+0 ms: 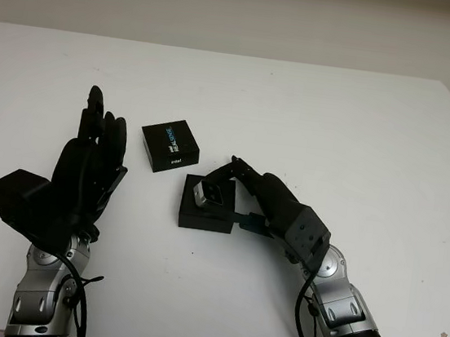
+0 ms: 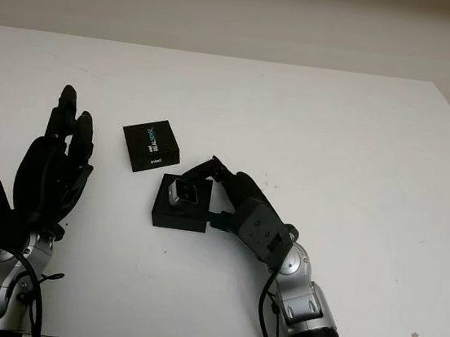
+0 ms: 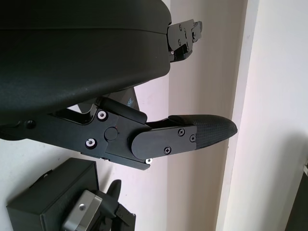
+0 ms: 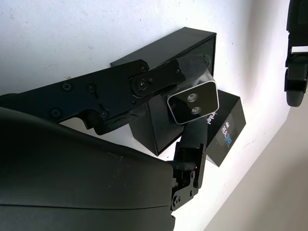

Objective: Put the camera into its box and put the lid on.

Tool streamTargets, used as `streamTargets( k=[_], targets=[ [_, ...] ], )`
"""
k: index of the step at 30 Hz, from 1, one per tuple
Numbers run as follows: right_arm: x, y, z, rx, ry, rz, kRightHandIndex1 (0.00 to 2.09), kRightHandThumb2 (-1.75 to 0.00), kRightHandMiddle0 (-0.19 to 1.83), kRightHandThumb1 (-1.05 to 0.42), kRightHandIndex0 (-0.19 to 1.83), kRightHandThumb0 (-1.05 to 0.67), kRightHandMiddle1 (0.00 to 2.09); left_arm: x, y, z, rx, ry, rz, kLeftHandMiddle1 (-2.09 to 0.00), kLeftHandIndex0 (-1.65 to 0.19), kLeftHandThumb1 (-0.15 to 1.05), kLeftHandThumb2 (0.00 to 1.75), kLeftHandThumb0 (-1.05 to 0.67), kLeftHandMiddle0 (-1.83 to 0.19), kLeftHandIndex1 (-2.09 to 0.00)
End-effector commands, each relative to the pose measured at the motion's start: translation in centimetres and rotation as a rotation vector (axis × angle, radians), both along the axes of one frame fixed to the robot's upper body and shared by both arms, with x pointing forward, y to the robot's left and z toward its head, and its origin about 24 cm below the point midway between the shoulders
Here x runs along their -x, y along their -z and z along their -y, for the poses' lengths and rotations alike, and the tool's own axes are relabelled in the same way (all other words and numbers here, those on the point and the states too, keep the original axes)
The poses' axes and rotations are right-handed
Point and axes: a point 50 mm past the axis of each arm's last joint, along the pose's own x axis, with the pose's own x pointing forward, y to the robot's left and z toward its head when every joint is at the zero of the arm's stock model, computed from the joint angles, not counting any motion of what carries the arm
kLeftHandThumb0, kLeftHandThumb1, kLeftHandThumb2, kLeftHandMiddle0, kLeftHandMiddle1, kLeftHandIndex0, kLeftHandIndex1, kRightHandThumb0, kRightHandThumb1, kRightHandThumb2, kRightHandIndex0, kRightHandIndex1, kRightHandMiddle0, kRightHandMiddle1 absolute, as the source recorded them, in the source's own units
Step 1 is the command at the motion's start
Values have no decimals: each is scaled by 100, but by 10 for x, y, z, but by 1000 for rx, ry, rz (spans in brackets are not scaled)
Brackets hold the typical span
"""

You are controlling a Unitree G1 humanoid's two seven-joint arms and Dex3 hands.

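On the counter point(image 1: 314, 114) the box point(image 1: 206, 212) sat near the middle, the lid point(image 1: 170, 145) just beyond it to the left. The camera point(image 1: 206, 192) was over the box, held by the right robot hand point(image 1: 242, 195). The left robot hand point(image 1: 85, 172) stood open, left of both.

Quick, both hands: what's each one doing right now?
Left hand: open, raised above the table left of the lid.
Right hand: shut on the camera, over the box.
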Motion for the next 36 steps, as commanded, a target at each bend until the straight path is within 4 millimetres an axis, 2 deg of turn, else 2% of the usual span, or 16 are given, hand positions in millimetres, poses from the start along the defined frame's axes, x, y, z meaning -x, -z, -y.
streamTargets(
  k=[1, 15, 26, 36],
  targets=[
    [1, -1, 2, 3, 11, 11, 3, -5, 2, -92, -8, -58, 26, 2, -3, 1, -6, 6, 16, 0, 19, 105, 51, -71, 19, 0],
    [-3, 0, 4, -42, 28, -9, 5, -5, 19, -90, -7, -56, 27, 0, -3, 2, -3, 9, 15, 0, 19, 105, 51, -71, 19, 0],
    [-5, 0, 5, -43, 19, -12, 6, -5, 22, -89, -6, -52, 24, 0, -3, 2, -8, 9, 21, 0, 19, 105, 52, -70, 19, 0],
    [-4, 2, 4, -35, 12, 0, 9, -5, 41, -88, 3, -52, 37, -1, -4, 2, -9, 4, 20, 0, 19, 105, 52, -70, 19, 0]
  ],
)
